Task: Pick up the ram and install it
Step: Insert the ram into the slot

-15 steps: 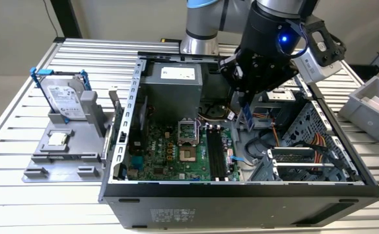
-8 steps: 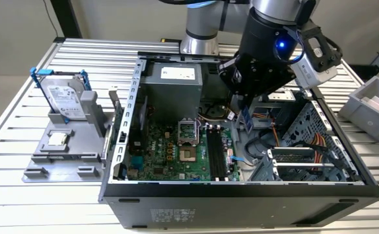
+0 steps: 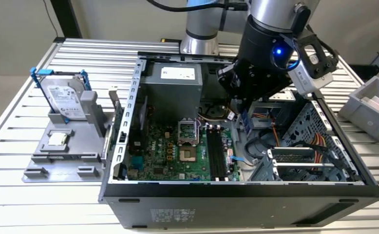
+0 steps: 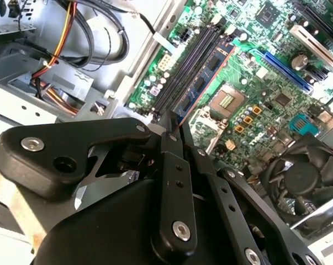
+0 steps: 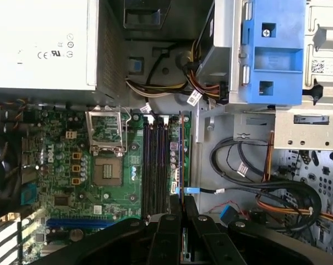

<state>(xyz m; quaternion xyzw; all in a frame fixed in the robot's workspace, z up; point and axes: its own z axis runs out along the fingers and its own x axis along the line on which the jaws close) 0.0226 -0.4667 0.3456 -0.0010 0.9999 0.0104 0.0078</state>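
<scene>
Reaching down over the slatted metal table (image 3: 14,131), pale wall (image 3: 124,19) behind, into the open computer case (image 3: 241,200), my arm (image 3: 267,44) hangs near-vertical above the motherboard (image 3: 170,156). My gripper (image 5: 181,200) is pinched on the ram (image 4: 205,77), which stands edge-on alongside the black memory slots (image 5: 155,160).

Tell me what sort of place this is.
Probably a robotics lab or assembly bench: an open computer case sits on a slatted metal table, a hard drive stands in a fixture beside it, and a robot arm reaches inside.
</scene>
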